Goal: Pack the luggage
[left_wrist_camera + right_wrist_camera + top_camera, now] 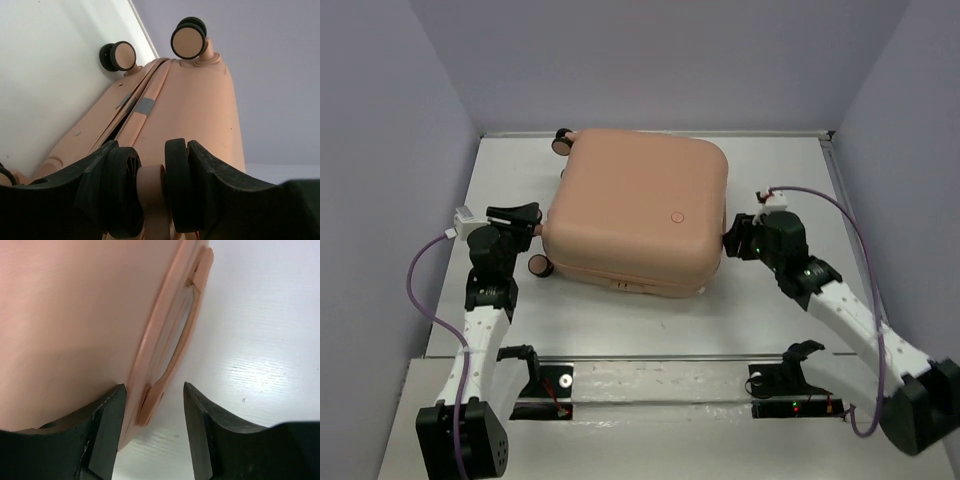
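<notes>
On the left gripper (150,165) the jaws clamp a wheel (175,182) of the luggage (635,205). On the right gripper (154,395) they stand apart, astride the end of its handle (175,355). The luggage lies flat mid-tabletop (620,320) — between both arms.

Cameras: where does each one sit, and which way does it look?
Top: above and behind the arms, looking down at the luggage; both arms show.
Left wrist: low beside the luggage, facing its wheeled end; left end effector around a wheel.
Right wrist: faces the luggage's handle; right end effector open around it.
Shared: top and left wrist both show the far wheels.
</notes>
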Controlling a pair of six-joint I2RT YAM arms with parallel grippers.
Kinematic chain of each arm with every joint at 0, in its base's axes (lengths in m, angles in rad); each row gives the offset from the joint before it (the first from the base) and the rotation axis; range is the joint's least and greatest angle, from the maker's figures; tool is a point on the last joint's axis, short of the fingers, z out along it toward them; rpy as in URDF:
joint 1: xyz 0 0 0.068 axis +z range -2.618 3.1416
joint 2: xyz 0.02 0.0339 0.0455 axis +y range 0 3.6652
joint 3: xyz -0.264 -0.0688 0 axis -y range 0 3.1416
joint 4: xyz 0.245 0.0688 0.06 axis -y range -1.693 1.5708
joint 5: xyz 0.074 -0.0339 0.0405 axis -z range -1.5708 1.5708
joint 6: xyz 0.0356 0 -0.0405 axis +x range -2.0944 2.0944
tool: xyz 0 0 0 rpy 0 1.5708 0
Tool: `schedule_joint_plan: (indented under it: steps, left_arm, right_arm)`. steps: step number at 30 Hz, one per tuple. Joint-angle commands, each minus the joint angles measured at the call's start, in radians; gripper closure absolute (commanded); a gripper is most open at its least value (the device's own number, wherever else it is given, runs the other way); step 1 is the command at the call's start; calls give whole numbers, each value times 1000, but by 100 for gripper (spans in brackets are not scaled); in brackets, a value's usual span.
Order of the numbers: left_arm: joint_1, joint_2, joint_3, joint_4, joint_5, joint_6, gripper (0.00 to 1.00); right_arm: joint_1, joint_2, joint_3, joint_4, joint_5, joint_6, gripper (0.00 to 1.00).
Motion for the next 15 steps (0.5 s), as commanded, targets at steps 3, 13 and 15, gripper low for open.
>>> schedule_joint_plan:
  steps: [3, 13, 15]
  left_arm:
    - [-41, 45, 75, -14, 133, 244, 94]
    - [-9, 160, 105, 29, 175, 250, 94]
    - [-6, 176, 115, 32, 182, 251, 94]
  right_arm:
    - [43, -434, -249, 50, -137, 134, 53]
    - [55, -532, -382, 107, -404, 153, 55]
    - [78, -497, -385, 147, -421, 131, 49]
